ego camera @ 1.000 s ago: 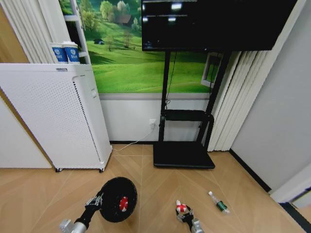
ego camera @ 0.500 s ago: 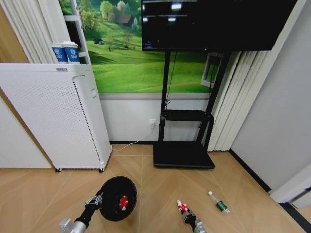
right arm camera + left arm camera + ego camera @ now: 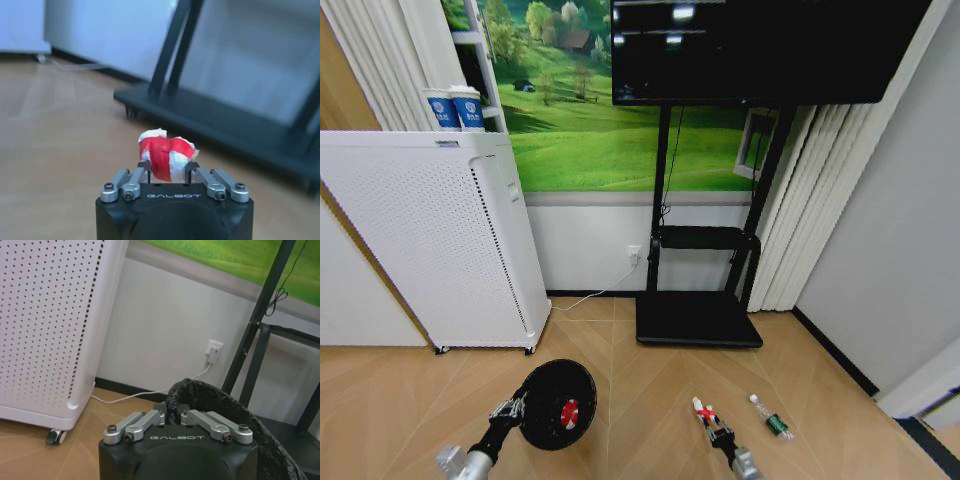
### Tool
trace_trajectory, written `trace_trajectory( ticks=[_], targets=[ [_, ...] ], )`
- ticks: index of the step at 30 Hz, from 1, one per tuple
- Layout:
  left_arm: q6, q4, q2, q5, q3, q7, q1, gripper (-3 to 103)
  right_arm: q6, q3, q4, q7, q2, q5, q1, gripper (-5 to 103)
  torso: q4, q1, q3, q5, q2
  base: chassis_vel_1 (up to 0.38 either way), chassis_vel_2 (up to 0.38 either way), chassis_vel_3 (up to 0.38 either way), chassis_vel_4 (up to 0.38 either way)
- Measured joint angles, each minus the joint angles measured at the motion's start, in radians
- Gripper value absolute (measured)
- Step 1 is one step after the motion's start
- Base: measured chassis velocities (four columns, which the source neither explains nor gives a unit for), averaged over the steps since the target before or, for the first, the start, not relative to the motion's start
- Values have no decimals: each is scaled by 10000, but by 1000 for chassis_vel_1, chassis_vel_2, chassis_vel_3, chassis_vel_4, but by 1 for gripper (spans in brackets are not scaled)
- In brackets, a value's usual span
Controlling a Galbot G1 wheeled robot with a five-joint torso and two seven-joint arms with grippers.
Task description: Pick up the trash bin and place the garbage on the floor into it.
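Bin in my left grip, wrapper in my right.

My left gripper [image 3: 510, 409] clamps the rim of the black mesh trash bin [image 3: 556, 404], one red-and-white wrapper [image 3: 569, 411] inside. My right gripper [image 3: 167, 173] pinches a second crumpled wrapper [image 3: 165, 157]. One green-labelled bottle [image 3: 771, 418] lies on the herringbone wood floor [image 3: 640, 385] near a TV stand [image 3: 699, 320].

Head looks down; wrists face the stand [image 3: 698, 320].

Counted are one black mesh trash bin [image 3: 556, 404], two red-and-white wrappers [image 3: 702, 411], one green-labelled bottle [image 3: 772, 419] on the floor [image 3: 640, 380], two blue-and-white cups [image 3: 456, 108] and two grippers [image 3: 715, 430].
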Motion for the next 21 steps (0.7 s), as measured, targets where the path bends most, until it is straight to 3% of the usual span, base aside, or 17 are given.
trace_trajectory(
  ticks=[4,5,10,14,16,21],
  targets=[
    [120,159,148,-308,365,-183,-643,8,87,300,1650,-299,-1090,-292,-92,33,-4,0,0,-4,0,0,0,0,0],
    [120,159,148,-308,365,-183,-643,8,87,300,1650,-299,-1090,-292,-92,33,-4,0,0,-4,0,0,0,0,0],
    [342,618,408,-849,1398,-497,-2005,8,91,628,4533,-376,-2348,-318,-332,33,2,0,0,-5,0,0,0,0,0],
    [425,777,581,-1078,2003,-654,-2778,8,91,581,5977,-243,-2817,-355,-231,33,-4,0,0,0,0,0,0,0,0],
    [453,977,718,-1249,2708,-696,-3597,8,87,372,7234,-62,-3283,-317,55,33,5,0,0,-7,-1,0,0,0,0],
    [499,1356,749,-1469,3800,-757,-4792,8,1,-276,8445,283,-3792,-462,687,33,0,1,0,-5,0,0,0,0,0]
  ],
)
